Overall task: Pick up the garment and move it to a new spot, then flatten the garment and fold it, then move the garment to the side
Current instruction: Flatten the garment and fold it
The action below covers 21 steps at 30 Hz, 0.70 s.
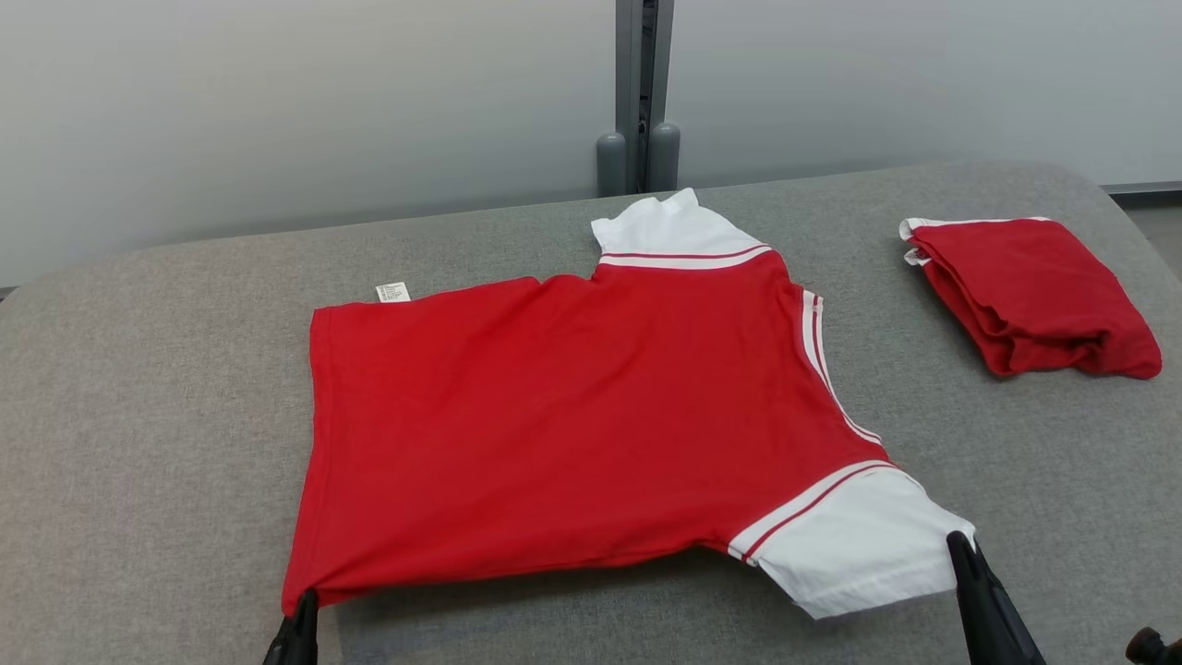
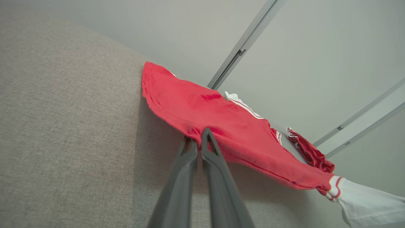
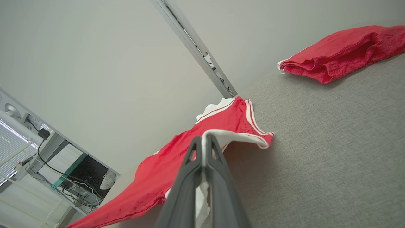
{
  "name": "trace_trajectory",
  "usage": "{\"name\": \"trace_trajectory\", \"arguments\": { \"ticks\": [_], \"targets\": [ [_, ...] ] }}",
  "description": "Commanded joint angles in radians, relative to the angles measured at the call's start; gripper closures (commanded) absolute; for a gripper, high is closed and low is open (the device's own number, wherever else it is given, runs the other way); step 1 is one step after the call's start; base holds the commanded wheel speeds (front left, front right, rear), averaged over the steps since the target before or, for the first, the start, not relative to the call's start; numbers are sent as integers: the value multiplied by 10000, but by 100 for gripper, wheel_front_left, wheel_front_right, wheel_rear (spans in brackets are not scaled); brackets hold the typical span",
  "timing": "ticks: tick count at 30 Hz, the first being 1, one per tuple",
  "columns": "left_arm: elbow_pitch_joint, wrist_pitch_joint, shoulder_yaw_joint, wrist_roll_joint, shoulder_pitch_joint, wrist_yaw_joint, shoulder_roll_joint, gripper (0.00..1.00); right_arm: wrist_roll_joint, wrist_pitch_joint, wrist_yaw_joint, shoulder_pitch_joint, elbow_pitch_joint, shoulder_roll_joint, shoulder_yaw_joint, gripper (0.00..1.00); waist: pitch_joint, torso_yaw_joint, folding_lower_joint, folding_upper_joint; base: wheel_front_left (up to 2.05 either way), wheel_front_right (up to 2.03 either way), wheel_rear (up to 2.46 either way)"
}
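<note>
Up front, left pincer (image 1: 306,605) and right pincer (image 1: 957,547) clamp one spread garment (image 1: 572,416), one folded garment (image 1: 1034,291) apart.

You see the shirt (image 1: 572,416) spread on the table (image 1: 138,416). Your left gripper (image 1: 305,602) pinches its near-left hem corner, and your right gripper (image 1: 957,547) pinches the near-right white sleeve (image 1: 859,545). A folded shirt (image 1: 1034,291) lies far right.

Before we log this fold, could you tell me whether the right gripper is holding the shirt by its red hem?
No, the right gripper is clamped on the white sleeve.
</note>
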Motion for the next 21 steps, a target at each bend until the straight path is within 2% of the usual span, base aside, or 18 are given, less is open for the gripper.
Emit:
{"name": "trace_trajectory", "arguments": {
  "ticks": [1, 11, 21],
  "targets": [
    [59, -7, -7, -42, -73, -36, 16, 100, 68, 31, 5, -18, 55, -15, -26, 100, -17, 19, 0, 0, 0, 0, 0],
    [1241, 147, -287, -405, -561, -445, -311, 100, 283, -146, 5, -525, 1182, 82, 52, 100, -9, 109, 0, 0, 0, 0, 0],
    [2398, 334, -442, -515, -1555, -636, -535, 100, 362, -240, 5, -1446, 2337, 51, 327, 100, 212, 190, 0, 0, 0, 0, 0]
  ]
}}
